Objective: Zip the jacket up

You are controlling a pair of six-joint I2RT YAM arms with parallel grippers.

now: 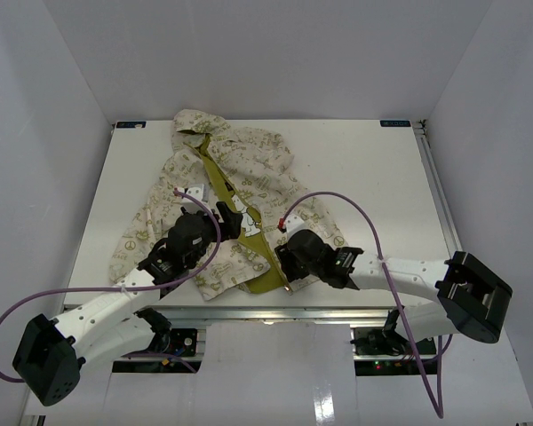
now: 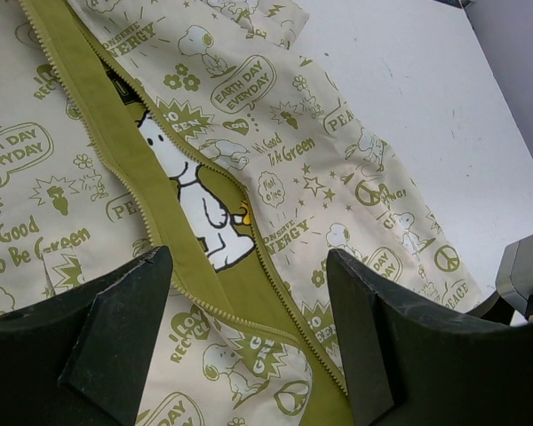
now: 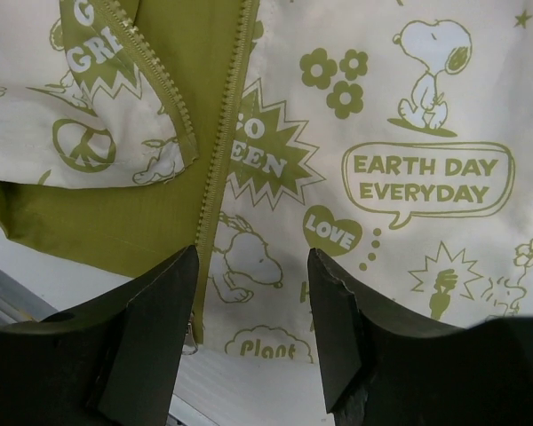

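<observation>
**A:** Both spread and empty, the left tool (image 2: 249, 293) and right tool (image 3: 251, 293)?

**B:** Yes, above the cream hooded fabric jacket with olive-green prints (image 1: 249, 164), which lies unzipped toward the near edge of the white counter (image 1: 364, 177).

**A:** Advice?

**B:** Line up the olive zipper rows (image 3: 218, 169) at the hem before pulling, I'd judge.

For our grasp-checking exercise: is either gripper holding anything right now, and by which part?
Nothing is held. Both the left gripper and right gripper are open over the jacket, its zipper unfastened.
</observation>
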